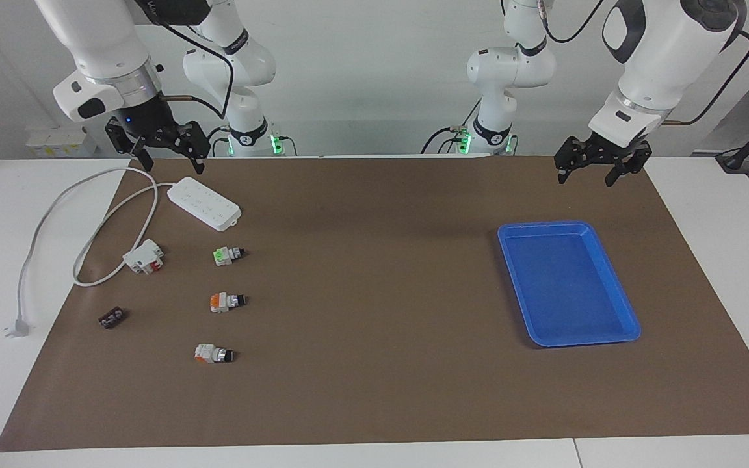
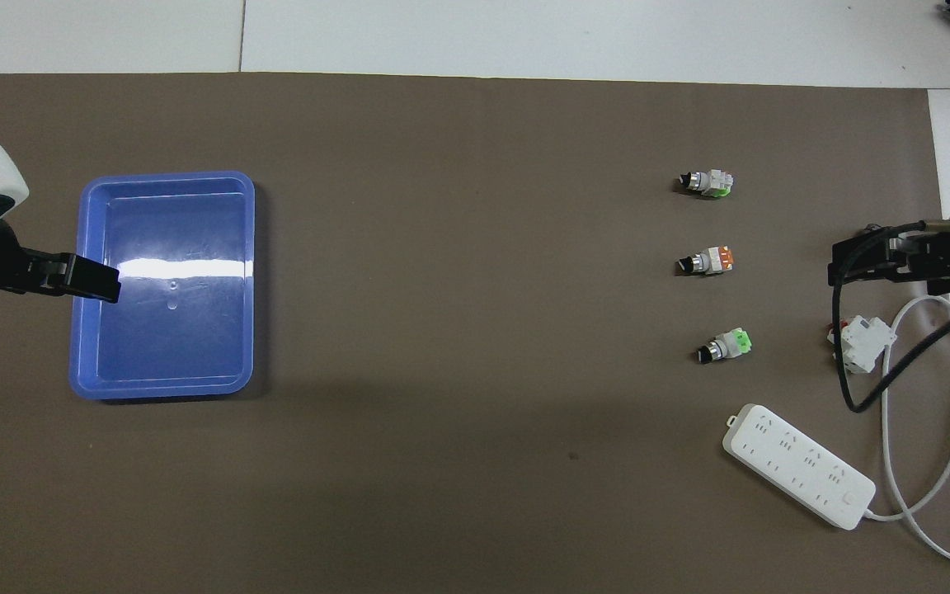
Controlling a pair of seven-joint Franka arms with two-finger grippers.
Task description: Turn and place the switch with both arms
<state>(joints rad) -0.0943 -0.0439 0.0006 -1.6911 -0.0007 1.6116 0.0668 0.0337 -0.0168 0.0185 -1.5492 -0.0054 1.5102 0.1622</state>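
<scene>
The switch [image 1: 227,255] [image 2: 726,344] is small and white, with a green end block and a black-and-silver knob. It lies on the brown mat toward the right arm's end of the table, and nothing touches it. My right gripper [image 1: 171,162] [image 2: 842,268] hangs open in the air over the mat's edge by the power strip, well apart from the switch. My left gripper [image 1: 586,177] [image 2: 100,285] hangs open and empty over the robots' end of the blue tray [image 1: 566,226] [image 2: 166,176], which holds nothing.
Two similar switches [image 1: 226,301] [image 1: 213,353] lie in a row farther from the robots than the green one. A white power strip [image 1: 204,203] with a looping cable, a white-and-red block [image 1: 144,256] and a small black part [image 1: 112,318] lie at the right arm's end.
</scene>
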